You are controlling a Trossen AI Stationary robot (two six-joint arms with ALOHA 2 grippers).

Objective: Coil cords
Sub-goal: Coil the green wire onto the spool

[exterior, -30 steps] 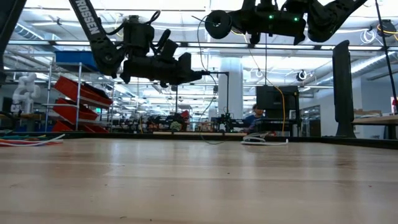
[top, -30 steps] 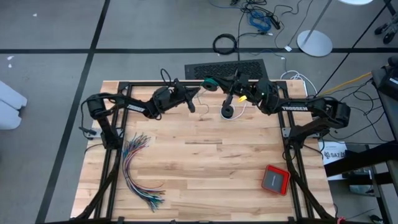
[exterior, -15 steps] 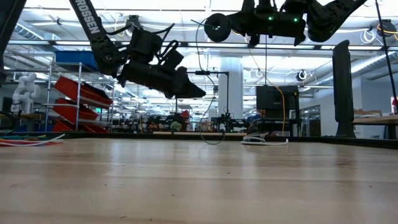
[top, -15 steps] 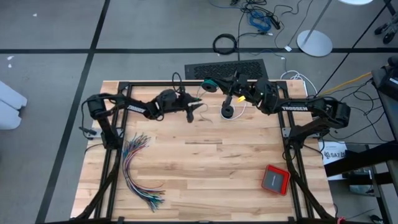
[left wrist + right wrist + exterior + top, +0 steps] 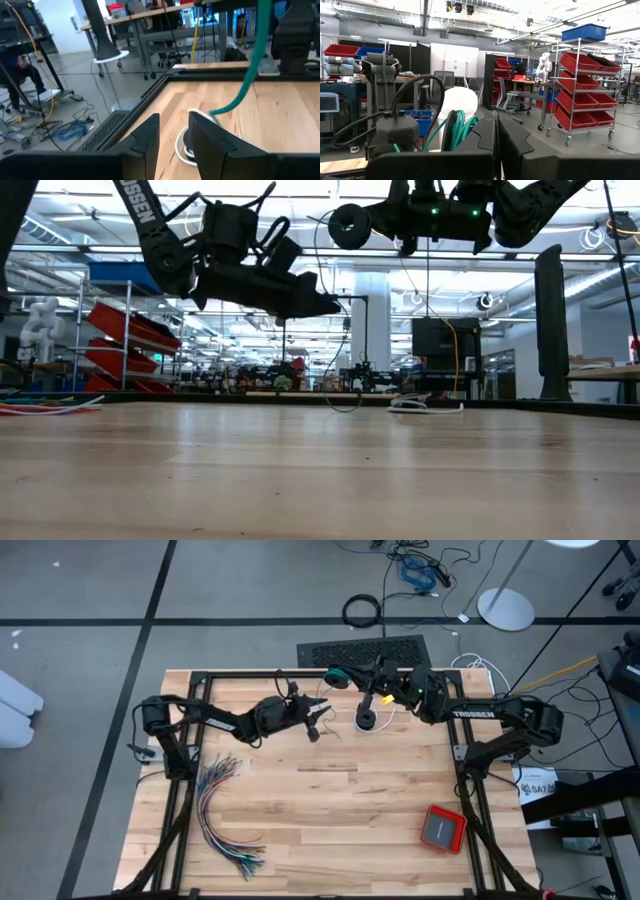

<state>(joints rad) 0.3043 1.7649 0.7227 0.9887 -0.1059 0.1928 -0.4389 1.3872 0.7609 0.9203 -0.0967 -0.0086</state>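
Note:
The teal-green cord is wound into a small coil (image 5: 337, 674) (image 5: 458, 131), held high over the table's far edge at my right gripper (image 5: 349, 674), which is shut. Its free end (image 5: 251, 65) hangs down to the wood. The black cord (image 5: 367, 720) lies on the table as a small ring, its white tail (image 5: 181, 146) curling beside it. My left gripper (image 5: 316, 722) hovers level above the table, left of the black ring. It is open, with nothing between its fingers (image 5: 145, 140). My right gripper is shut on the teal-green cord, but its own fingers (image 5: 485, 137) hide the strand they pinch. The coil's loops (image 5: 455, 127) sit against the outer side of one finger. The coil is lifted clear; the loose end hangs slack from it.
A fan of many-coloured wires (image 5: 222, 810) lies near the left edge. A red box (image 5: 442, 828) sits at the near right. A black slatted pad (image 5: 365, 648) lies just beyond the far edge. The middle of the wood is bare.
My left gripper has opened, rolled a little, and swung toward the table's near edge and right, closer to the black ring. My right gripper and the teal coil have kept still.

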